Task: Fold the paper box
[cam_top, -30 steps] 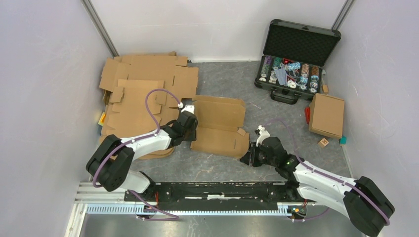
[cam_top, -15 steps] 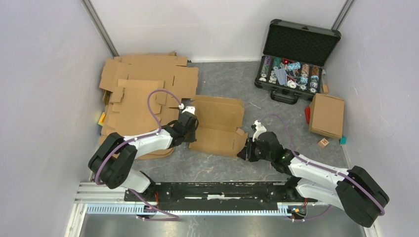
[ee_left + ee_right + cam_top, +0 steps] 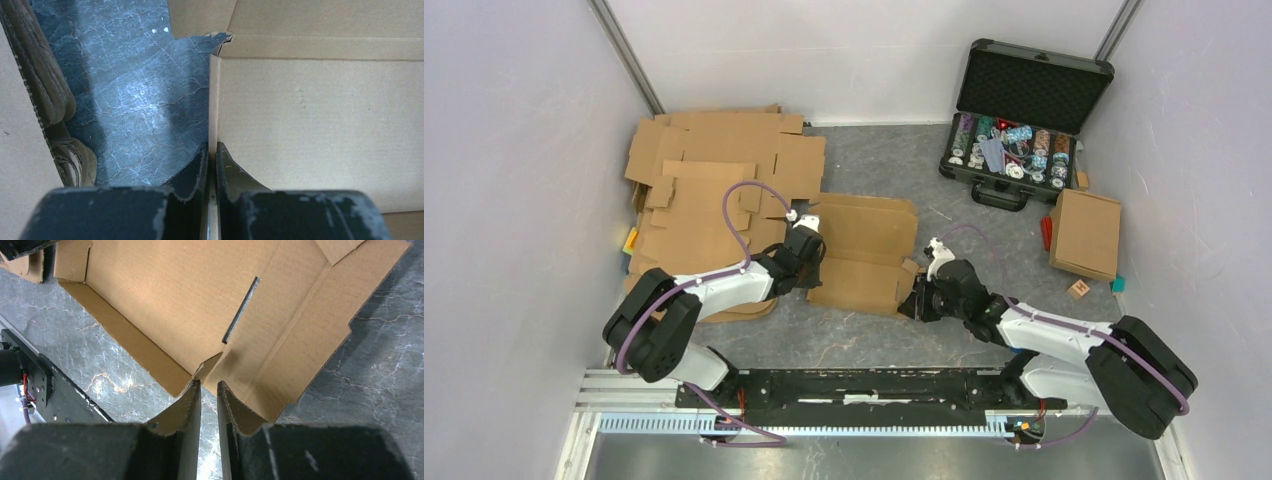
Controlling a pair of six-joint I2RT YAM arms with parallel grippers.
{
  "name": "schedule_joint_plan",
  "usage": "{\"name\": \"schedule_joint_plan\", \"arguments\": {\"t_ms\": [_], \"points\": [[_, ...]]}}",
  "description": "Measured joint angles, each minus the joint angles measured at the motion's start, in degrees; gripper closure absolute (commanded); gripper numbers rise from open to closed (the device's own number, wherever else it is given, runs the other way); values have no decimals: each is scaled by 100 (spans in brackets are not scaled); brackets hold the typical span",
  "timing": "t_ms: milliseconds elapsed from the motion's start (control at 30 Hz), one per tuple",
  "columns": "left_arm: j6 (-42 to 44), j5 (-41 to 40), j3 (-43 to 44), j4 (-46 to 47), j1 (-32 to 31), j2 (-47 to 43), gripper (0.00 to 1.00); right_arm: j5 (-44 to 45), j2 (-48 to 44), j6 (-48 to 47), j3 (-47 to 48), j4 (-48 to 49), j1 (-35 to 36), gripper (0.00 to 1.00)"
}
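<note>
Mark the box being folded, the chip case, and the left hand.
paper box [image 3: 869, 232], top view, its flat upper panel.
chip case [image 3: 1034, 92], top view, its open lid.
left hand [image 3: 212, 165], left wrist view, between its fingertips.

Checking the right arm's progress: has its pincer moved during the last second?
Yes. The right pincer has moved left and away from the arm bases, closer to the poker-chip case, onto the paper box.

Half-folded brown paper box [image 3: 864, 257], centre of grey surface [image 3: 854, 340]; flat cardboard stack [image 3: 714, 190] to its left; open black case [image 3: 1022, 120] behind-right; closed cardboard box [image 3: 1086, 233] right.
</note>
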Motion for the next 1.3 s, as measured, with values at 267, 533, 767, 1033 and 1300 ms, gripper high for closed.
{"name": "schedule_joint_plan", "arguments": {"t_ms": [267, 533, 767, 1033, 1300], "points": [[0, 42, 26, 0, 0, 28, 92, -4, 507, -79, 260, 90, 68, 100], [0, 39, 33, 0, 0, 35, 92, 105, 601, -243, 433, 70, 101, 100], [0, 35, 33, -2, 0, 35, 92, 516, 409, -442, 525, -350, 101, 100], [0, 33, 37, -7, 0, 35, 92, 1150, -20, -739, 662, -977, 101, 89], [0, 33, 42, -20, 0, 35, 92, 1530, -428, -1187, 780, -1526, -275, 66]]}}
